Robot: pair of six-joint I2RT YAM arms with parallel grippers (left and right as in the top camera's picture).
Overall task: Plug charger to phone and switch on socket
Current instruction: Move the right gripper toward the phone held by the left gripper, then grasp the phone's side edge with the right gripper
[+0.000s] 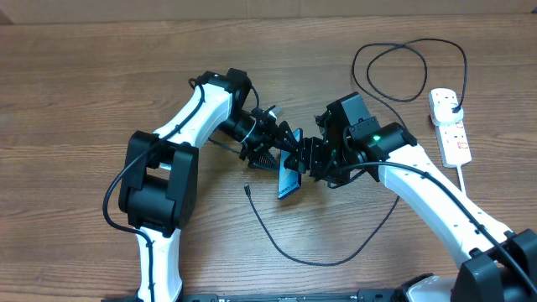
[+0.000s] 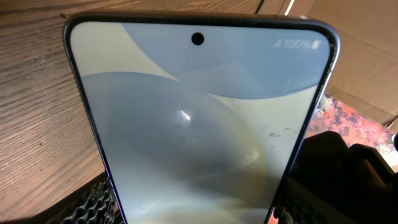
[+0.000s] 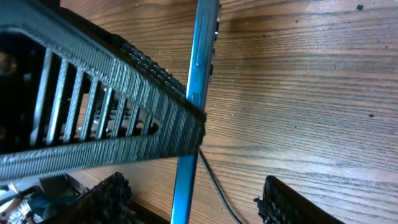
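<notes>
Clamped across its width by the left gripper [image 1: 283, 154], the phone [image 1: 289, 181] stands edge-on between the parted jaws of the right gripper [image 1: 310, 159], long axis along its fingers.

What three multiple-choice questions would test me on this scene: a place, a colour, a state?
1. Where does the socket lie? A) the table's right side B) its left edge C) its middle
2. The charger cable's colour? A) white B) black C) red
3. The charger's free tip is: A) plugged in B) loose on the table C) held in the air
Answers: 1 A, it lies far right; 2 B, a thin black loop crosses the table; 3 B, the tip rests beside the raised phone.
</notes>
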